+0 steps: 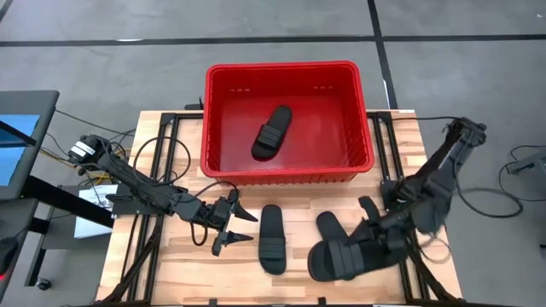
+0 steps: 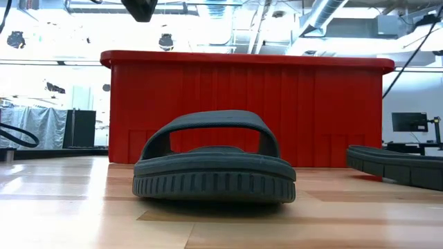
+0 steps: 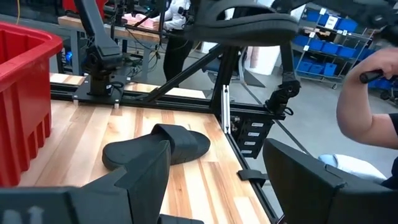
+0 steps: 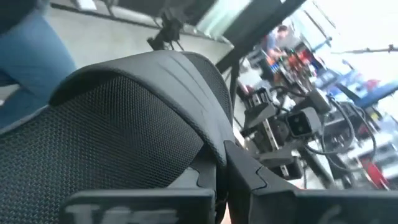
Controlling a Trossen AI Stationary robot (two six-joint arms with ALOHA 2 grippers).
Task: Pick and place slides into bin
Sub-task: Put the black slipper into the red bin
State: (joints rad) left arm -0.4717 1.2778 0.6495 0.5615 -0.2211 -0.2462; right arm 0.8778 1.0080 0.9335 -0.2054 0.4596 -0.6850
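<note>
Transfer of a second slide is under way: right gripper point(image 1: 368, 243) is clamping one slide point(image 1: 334, 260) at the 5 o'clock corner of the table point(image 1: 171, 264), and the next move is calling for a lift toward the bin point(image 1: 288, 70) at 12 o'clock. One slide point(image 1: 271, 132) is already lying inside. Two are waiting at 6 o'clock. Left gripper point(image 1: 232, 223) is hovering wide open, touching nothing

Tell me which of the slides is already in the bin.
The slide lying diagonally on the floor of the red bin. The others are outside it: one flat on the table, one beside it, one held by the right gripper.
</note>
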